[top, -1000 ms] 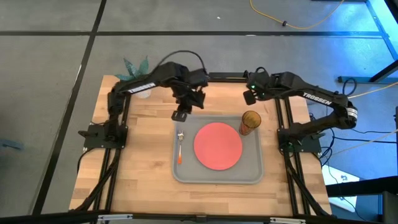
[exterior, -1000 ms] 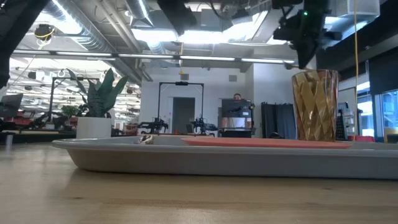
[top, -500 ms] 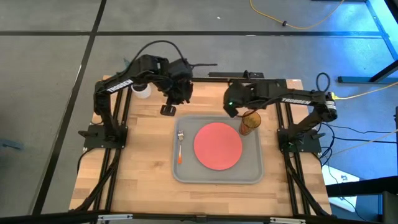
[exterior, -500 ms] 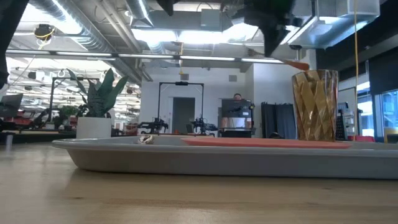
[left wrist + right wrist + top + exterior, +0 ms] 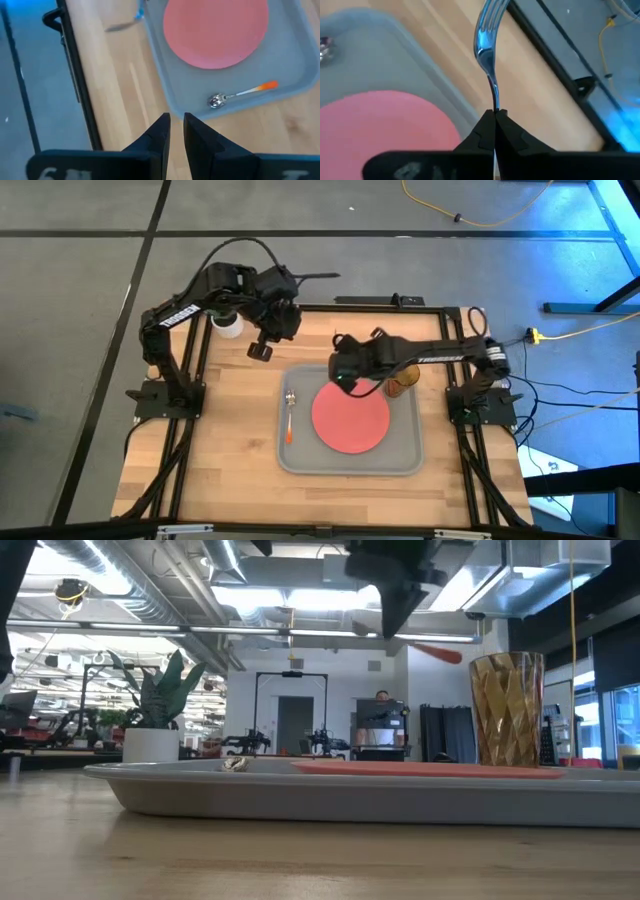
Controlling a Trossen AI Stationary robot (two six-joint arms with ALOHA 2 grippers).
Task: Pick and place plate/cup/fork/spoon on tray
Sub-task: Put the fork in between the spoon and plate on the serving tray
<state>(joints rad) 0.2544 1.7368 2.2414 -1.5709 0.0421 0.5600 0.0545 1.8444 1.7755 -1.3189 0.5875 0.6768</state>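
Observation:
The grey tray [image 5: 405, 450] holds the coral-red plate [image 5: 350, 418], the orange-handled spoon [image 5: 289, 416] at its left side, and the amber cup [image 5: 404, 380] at its far right corner. The cup is partly hidden by my right arm. My right gripper [image 5: 346, 376] hangs over the tray's far edge beside the plate, shut on the fork [image 5: 489, 45]. My left gripper [image 5: 262, 351] is above the bare wood beyond the tray's far left corner. It is empty, with its fingers [image 5: 176, 125] together but for a narrow slit. My right gripper pinches the fork between its two fingertips at the thin metal neck [image 5: 495, 102] below the tines. The tines [image 5: 492, 10] stick out sideways from the fingertips, across the fingers. The orange handle end [image 5: 445, 654] juts out behind the gripper. The fork is lifted clear above the tray.
A white pot with a green plant [image 5: 228, 325] stands at the table's far left corner, close to my left arm. Bare wood lies left of and in front of the tray [image 5: 300, 795]. The tray's floor shows bare around the plate [image 5: 215, 30].
My right gripper has carried the fork from beyond the cup toward the table's left and near side, and now hangs over the tray's far edge by the plate. My left gripper has drawn back from the tray toward the far left corner.

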